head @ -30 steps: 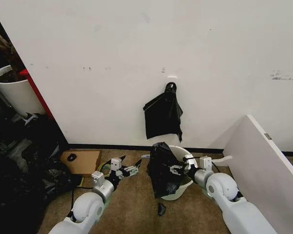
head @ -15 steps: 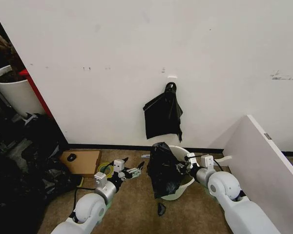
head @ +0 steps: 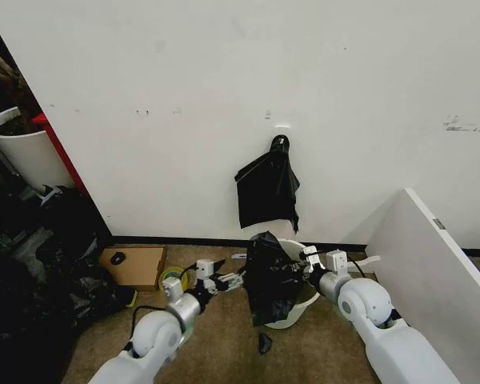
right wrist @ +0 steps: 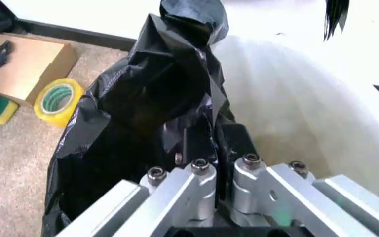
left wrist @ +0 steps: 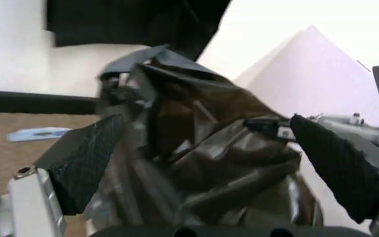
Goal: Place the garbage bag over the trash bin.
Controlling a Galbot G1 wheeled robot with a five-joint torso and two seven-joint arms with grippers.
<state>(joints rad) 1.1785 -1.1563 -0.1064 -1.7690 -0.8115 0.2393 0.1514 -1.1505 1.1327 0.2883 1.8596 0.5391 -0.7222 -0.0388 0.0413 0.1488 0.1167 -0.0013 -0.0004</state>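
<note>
Head view: the right gripper (head: 302,268) is pinching the garbage bag (head: 270,278) draped against the trash bin (head: 308,298). Left wrist: the left gripper (left wrist: 203,163) is gaping beside it, needing another edge to spread the mouth.

A plain white wall (head: 224,96) with a dark baseboard fills the background. A flat black bag bundle (head: 266,192) with a knotted top hangs on it from a small hook. At far left stands a large white plant pot (head: 22,152) with dark soil, a red strip beside it. On the tan carpet lie a flat cardboard box (head: 134,265) with a small dark object on top and a yellow tape roll (right wrist: 57,101) near it. A white slanted panel (head: 432,256) leans at right.
</note>
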